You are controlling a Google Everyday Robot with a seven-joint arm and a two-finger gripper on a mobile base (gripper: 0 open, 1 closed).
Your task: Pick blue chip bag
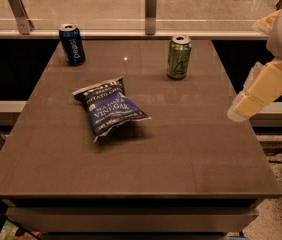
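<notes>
The blue chip bag (pixel 108 108) lies flat on the brown table (pixel 181 154), left of its middle, with its pale top edge pointing to the far left. My gripper (pixel 242 108) is the pale end of the arm at the right. It hangs over the table's right edge, well to the right of the bag and apart from it. It holds nothing that I can see.
A blue drink can (pixel 72 44) stands at the table's far left. A green can (pixel 179 57) stands at the far middle-right, between bag and arm. A glass rail with metal posts (pixel 151 4) runs behind the table.
</notes>
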